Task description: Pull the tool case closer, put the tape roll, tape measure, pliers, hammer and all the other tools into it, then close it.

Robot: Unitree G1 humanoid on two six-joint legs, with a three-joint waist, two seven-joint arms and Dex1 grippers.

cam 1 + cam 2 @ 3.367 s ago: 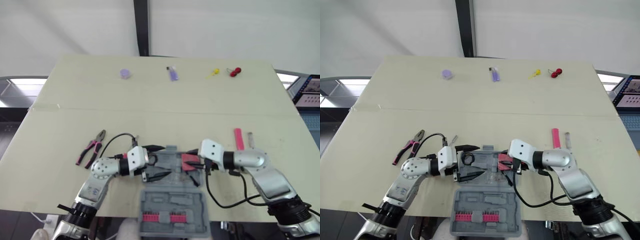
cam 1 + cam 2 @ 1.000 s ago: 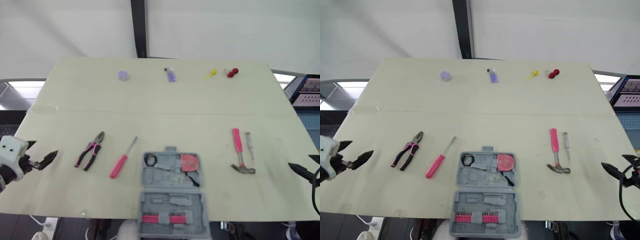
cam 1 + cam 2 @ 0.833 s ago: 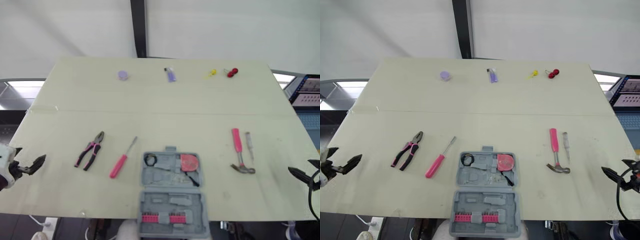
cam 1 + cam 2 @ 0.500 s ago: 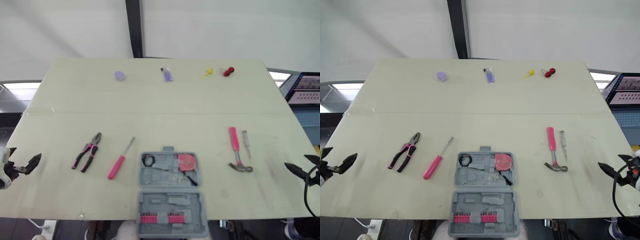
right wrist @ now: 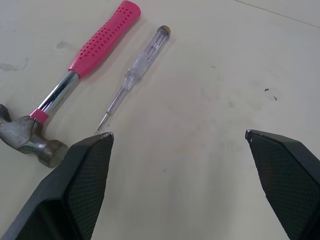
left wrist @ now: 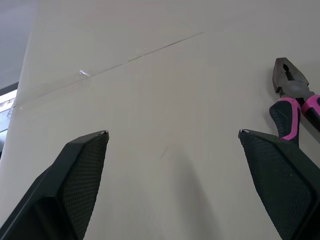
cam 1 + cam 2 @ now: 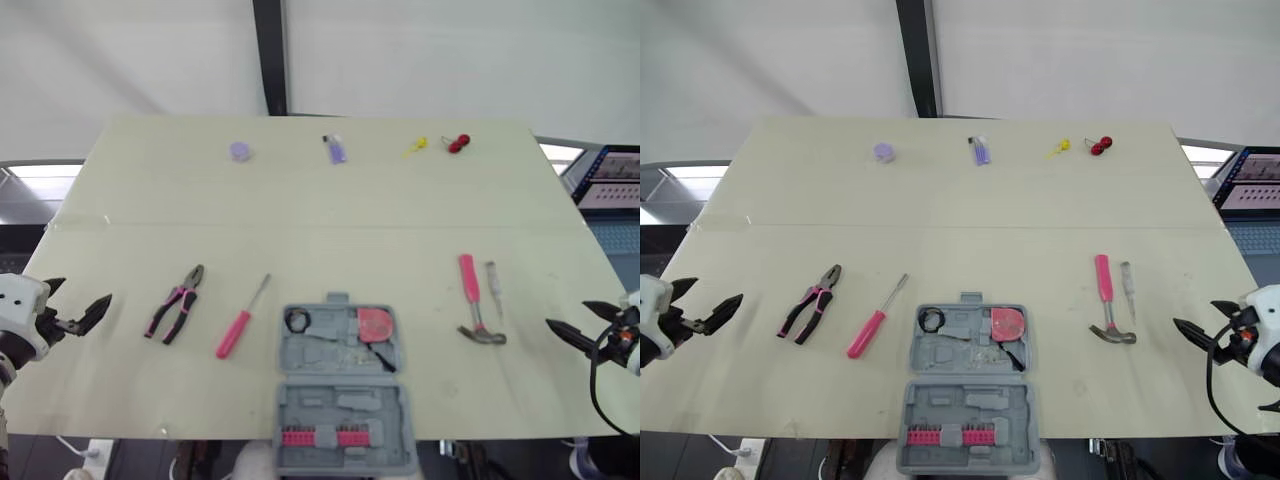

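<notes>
I find both pincers wide open and holding nothing. The left gripper point(image 7: 78, 294) sits at the near left edge of the table point(image 7: 300, 220), its fingers point(image 6: 75, 175) spread well apart over bare tabletop. In the left wrist view one finger overlaps the pliers point(image 7: 177, 302). The head view shows a gap between them, so I record no contact. The right gripper point(image 7: 570, 314) is at the near right edge, its jaws spread equally wide. It points toward the hammer point(image 7: 478, 310) and the clear-handled screwdriver point(image 7: 495, 288) lying just right of it. Neither is touched, though the screwdriver's tip lies close to one fingertip point(image 5: 102, 137) in the right wrist view.

The tool case point(image 7: 330, 350) lies open at the near middle of the table, between the two grippers and well apart from each. Its lid half, holding a row of pink bits point(image 7: 320, 437), is nearest me. In the tray half I see a small black ring, apparently the tape roll point(image 7: 298, 320), at the left, and the red tape measure point(image 7: 377, 324) at the right. A pink-handled screwdriver point(image 7: 240, 322) lies on the table between the pliers and the case. Along the far edge are four small items: a purple cap point(image 7: 239, 151), a purple piece point(image 7: 337, 149), a yellow piece point(image 7: 415, 147) and a red piece point(image 7: 457, 143).
</notes>
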